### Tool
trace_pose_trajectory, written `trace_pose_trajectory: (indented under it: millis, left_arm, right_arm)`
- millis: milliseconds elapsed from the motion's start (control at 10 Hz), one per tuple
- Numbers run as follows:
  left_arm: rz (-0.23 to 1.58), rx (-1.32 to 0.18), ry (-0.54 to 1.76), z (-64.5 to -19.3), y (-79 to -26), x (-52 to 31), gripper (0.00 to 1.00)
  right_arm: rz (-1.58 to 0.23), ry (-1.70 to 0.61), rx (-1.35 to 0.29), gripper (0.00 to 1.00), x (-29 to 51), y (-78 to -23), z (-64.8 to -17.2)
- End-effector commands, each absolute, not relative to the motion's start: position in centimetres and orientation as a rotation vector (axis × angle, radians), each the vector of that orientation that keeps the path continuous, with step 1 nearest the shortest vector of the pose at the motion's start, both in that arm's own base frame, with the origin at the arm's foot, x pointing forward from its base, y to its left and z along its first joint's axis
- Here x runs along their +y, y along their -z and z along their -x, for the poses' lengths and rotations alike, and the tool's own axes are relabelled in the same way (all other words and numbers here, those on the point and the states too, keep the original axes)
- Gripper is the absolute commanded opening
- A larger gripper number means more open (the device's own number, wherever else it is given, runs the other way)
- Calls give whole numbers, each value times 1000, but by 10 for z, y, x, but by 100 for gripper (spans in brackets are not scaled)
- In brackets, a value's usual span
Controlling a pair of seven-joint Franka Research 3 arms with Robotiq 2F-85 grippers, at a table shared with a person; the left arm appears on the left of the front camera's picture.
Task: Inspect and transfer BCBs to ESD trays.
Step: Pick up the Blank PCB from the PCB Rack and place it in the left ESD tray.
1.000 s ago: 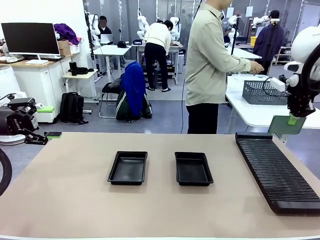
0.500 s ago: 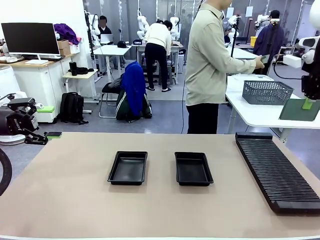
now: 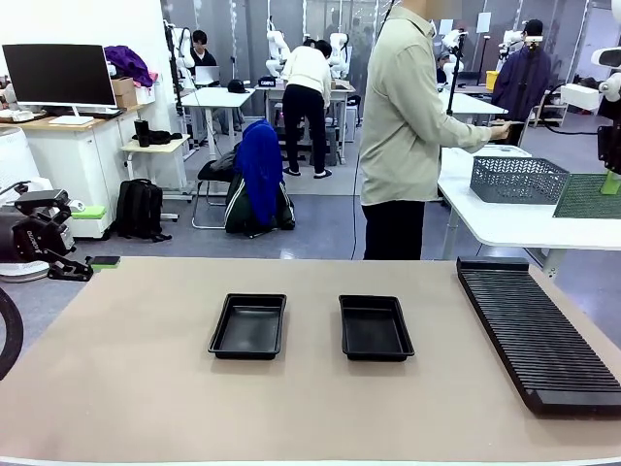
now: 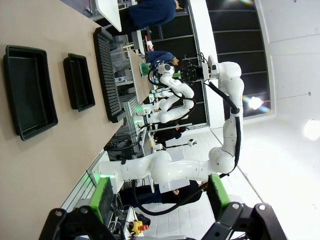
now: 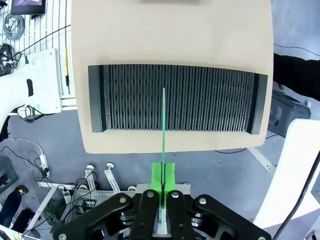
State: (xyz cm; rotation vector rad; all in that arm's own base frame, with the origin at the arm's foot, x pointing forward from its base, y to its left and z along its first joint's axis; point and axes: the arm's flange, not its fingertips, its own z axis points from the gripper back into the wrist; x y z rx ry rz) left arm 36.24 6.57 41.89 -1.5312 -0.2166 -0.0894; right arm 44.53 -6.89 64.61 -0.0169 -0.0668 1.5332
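Upward and toward the right edge of the front view: that is where my right hand has carried the BCB over the last second, from just above the far end of the slotted rack to well clear of it. That hand is clamped on the board's upper edge. In my right wrist view the board stands edge-on as a thin green line extending from my fingertips, with the rack on the bench far below. My left hand rests at the left edge of the frame, released and empty.

I judge this to be the inspection step, with the board lifted out and held up for a look. Both trays lie bare in the middle of the bench: the left ESD tray and the right ESD tray. Next I would need to swing left, turn the board flat, and lower it squarely inside the right tray's rim before letting go.
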Motion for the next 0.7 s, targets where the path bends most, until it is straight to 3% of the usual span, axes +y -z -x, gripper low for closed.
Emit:
trace_pose_trajectory:
  millis: [0, 600]
  left_arm:
    - [1526, -222, 87, -361, -419, 66, 100]
    - [1526, -222, 87, -361, -419, 66, 100]
  right_arm:
    - [17, -1512, -32, 0, -73, -647, -443]
    - [17, -1533, -67, 0, -69, -646, -445]
